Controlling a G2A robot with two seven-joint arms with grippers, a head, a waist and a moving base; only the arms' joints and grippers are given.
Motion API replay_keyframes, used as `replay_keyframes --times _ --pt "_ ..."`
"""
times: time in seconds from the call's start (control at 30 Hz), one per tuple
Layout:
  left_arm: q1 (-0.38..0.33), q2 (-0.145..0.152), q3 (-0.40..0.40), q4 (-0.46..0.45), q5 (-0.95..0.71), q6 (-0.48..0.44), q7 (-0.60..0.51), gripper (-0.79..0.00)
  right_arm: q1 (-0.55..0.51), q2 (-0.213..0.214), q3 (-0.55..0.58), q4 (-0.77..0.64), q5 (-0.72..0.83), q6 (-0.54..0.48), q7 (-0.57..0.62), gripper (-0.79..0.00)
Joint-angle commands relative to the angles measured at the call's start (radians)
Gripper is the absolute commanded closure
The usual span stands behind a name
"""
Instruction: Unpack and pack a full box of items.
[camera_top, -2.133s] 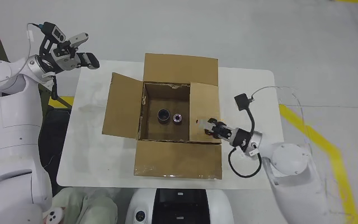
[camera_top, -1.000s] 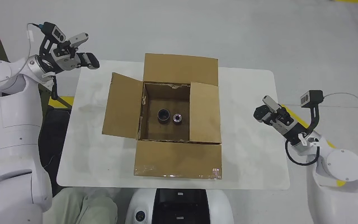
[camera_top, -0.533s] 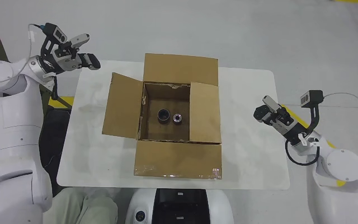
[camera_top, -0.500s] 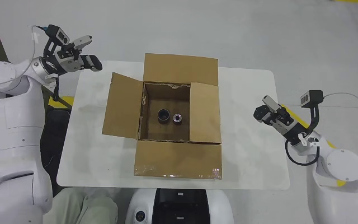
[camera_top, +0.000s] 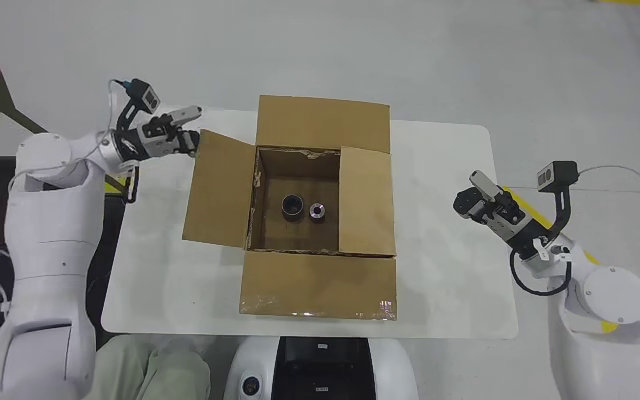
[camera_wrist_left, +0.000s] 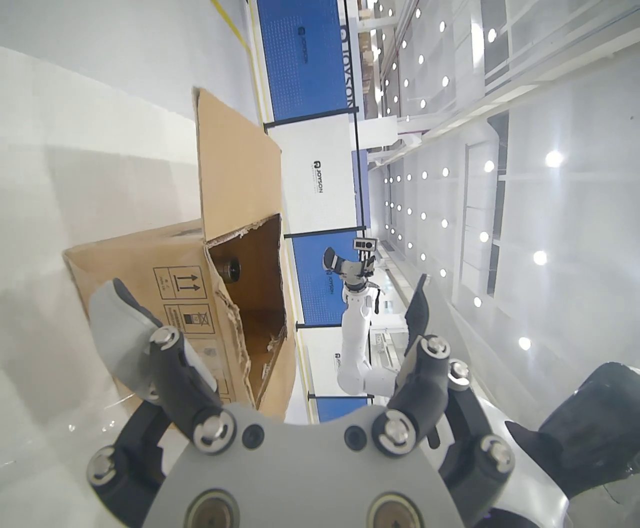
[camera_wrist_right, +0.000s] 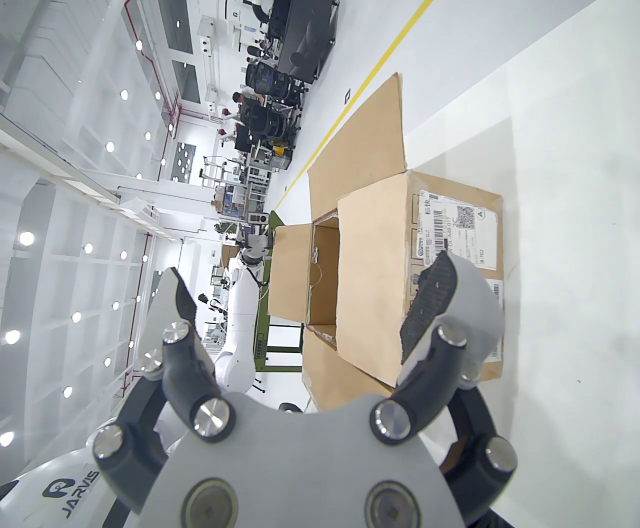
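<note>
An open cardboard box (camera_top: 315, 290) stands in the middle of the white table (camera_top: 165, 270), its right flap folded in over the opening, the other three spread outward. On its floor lie a dark cylinder (camera_top: 292, 206) and a small silver ring-like part (camera_top: 317, 210). My left gripper (camera_top: 190, 133) is open at the far left, just beside the box's left flap (camera_top: 218, 190). In the left wrist view the gripper (camera_wrist_left: 267, 310) frames the box (camera_wrist_left: 150, 280), with the cylinder (camera_wrist_left: 231, 268) visible inside. My right gripper (camera_top: 469, 195) hangs open over the table's right side, apart from the box. The right wrist view has the gripper (camera_wrist_right: 307, 295) facing the box (camera_wrist_right: 450, 225).
Bare table surface lies to the left, right and front of the box. The back flap (camera_top: 323, 122) reaches the table's far edge. A yellow floor line (camera_top: 560, 250) runs past the right side.
My left arm swung right to the box's left flap. The right gripper, 2.1 s ago at the box's right flap, pulled back to the right and then stayed still.
</note>
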Motion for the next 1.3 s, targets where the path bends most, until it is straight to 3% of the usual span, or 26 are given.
replay_keyframes --times 0.0,0.2,0.57,1.27 --pt "-0.008 -0.003 0.020 0.023 -0.018 -0.005 -0.016 -0.785 0.000 0.000 0.000 0.000 0.000 0.000 0.000 -0.785" --pt "-0.032 -0.012 0.054 0.050 -0.112 0.007 -0.058 -0.785 0.000 0.000 0.000 0.000 0.000 0.000 0.000 -0.785" --pt "-0.045 -0.024 0.104 -0.032 -0.251 0.080 -0.094 -0.785 0.000 0.000 0.000 0.000 0.000 0.000 0.000 -0.785" --pt "-0.101 -0.068 0.326 -0.130 -0.196 0.078 -0.011 -0.785 0.000 0.000 0.000 0.000 0.000 0.000 0.000 -0.785"
